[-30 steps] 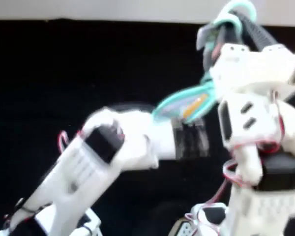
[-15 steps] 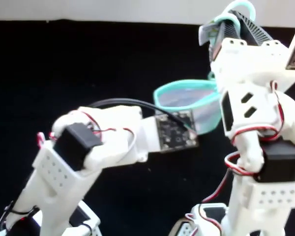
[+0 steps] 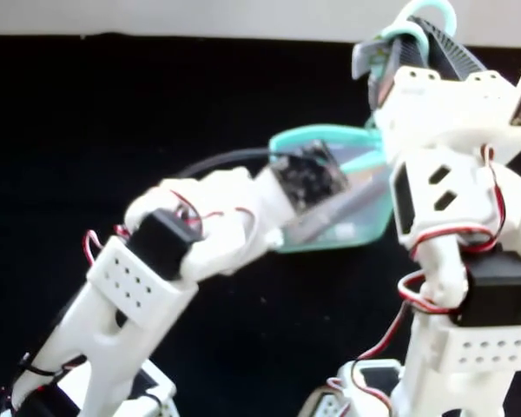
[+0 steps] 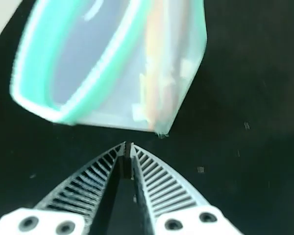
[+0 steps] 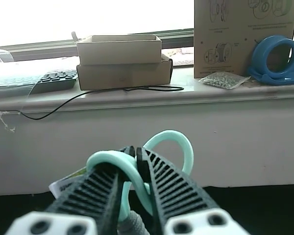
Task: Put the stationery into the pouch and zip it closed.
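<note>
Jaws of the right gripper [image 5: 135, 151] clamp the mint loop [image 5: 172, 141] of the pouch [image 3: 358, 228], which hangs at centre right of the high view over the black table [image 3: 113, 113]. The left gripper [image 4: 128, 146] is pinched together on nothing, tips just short of one pouch corner. Orange stationery [image 4: 159, 83] shows through the clear wall.

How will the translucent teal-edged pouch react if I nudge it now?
Probably floppy: the translucent teal-edged pouch hangs from its teal loop in the right gripper, so it would likely swing. The orange stationery inside may shift and tilt it.
</note>
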Controlling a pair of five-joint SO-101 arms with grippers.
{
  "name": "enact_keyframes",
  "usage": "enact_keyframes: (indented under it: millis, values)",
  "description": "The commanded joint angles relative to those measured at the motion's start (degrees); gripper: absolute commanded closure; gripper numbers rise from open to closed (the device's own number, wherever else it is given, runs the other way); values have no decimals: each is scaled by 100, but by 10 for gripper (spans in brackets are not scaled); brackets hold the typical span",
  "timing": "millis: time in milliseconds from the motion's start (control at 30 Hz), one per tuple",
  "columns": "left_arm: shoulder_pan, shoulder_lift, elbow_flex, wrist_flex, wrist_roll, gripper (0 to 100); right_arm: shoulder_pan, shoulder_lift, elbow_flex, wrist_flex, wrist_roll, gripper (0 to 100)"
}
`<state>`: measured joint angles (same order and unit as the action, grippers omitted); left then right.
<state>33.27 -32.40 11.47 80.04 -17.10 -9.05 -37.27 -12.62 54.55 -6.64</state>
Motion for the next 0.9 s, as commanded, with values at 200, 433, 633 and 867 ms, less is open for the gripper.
enact_keyframes:
  millis: [200, 433, 633, 867]
  values:
    - [-286, -57, 171, -1178, 1292, 993, 171, -40, -163, -4, -53, 991]
    - [-268, -57, 866, -2479, 1749, 993, 180, -40, -163, -4, -53, 991]
    - [-286, -48, 1314, -3552, 1749, 993, 180, -84, -154, 110, -53, 991]
    - [-286, -48, 1842, -4457, 1741, 993, 145, -92, -180, 479, -53, 991]
